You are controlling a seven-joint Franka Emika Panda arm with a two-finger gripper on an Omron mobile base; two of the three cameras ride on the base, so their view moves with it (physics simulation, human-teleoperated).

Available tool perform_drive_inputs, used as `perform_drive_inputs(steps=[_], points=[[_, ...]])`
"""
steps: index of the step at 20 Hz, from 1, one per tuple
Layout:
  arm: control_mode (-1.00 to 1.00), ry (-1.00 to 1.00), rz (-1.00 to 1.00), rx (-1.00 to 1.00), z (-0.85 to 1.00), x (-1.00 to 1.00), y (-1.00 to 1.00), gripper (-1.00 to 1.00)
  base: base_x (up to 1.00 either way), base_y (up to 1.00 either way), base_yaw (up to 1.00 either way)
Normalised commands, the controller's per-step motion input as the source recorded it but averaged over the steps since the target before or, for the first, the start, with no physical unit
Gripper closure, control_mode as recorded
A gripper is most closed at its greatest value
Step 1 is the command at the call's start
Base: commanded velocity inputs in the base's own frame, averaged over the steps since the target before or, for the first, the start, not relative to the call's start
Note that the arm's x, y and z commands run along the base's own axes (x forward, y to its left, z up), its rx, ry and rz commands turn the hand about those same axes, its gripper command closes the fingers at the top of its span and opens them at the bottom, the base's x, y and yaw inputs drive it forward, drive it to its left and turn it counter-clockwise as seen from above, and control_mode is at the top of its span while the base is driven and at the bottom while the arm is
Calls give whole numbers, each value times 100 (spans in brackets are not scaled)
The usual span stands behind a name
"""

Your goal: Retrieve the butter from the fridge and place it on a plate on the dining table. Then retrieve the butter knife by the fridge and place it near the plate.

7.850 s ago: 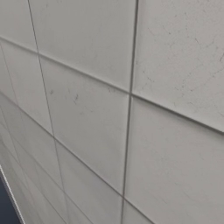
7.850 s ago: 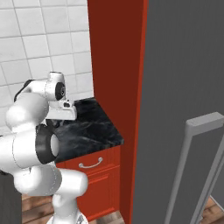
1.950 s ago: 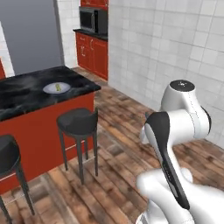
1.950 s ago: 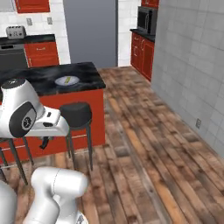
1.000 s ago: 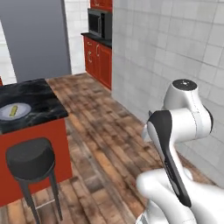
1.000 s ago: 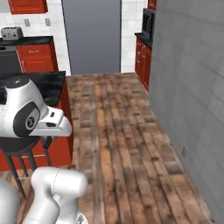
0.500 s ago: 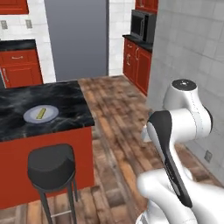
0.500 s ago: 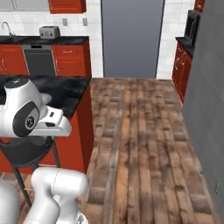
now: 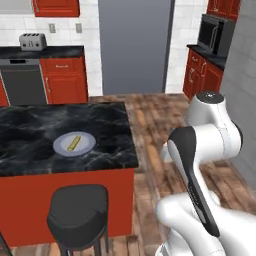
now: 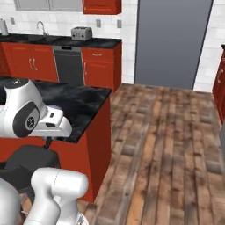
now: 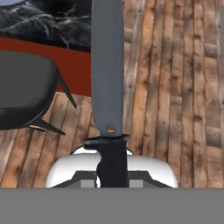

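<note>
Whole view swung round since half a second back because the base turned, so now the black white-veined marble desk (image 9: 30,135) sits closer and more centred, with the tall plain grey door (image 9: 135,45) shut behind it. Slim pale-yellow butter stick (image 9: 74,143) lies on the round pale blue-grey plate (image 9: 86,145) on that desk. Fingers are clenched on the black handle of the dark-grey butter knife (image 11: 107,78), blade pointing out over the wood floor (image 11: 175,87) beside a dark stool (image 11: 22,87).
</note>
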Motion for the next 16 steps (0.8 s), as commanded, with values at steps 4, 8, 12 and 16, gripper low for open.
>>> perform_drive_inputs(steps=[4, 8, 12, 16], points=[[100, 0, 0, 0, 0, 0, 0, 100, 51, 0, 16], [100, 0, 0, 0, 0, 0, 0, 100, 35, 0, 23], [100, 0, 0, 0, 0, 0, 0, 100, 35, 0, 34], [100, 0, 0, 0, 0, 0, 0, 100, 59, 0, 38]])
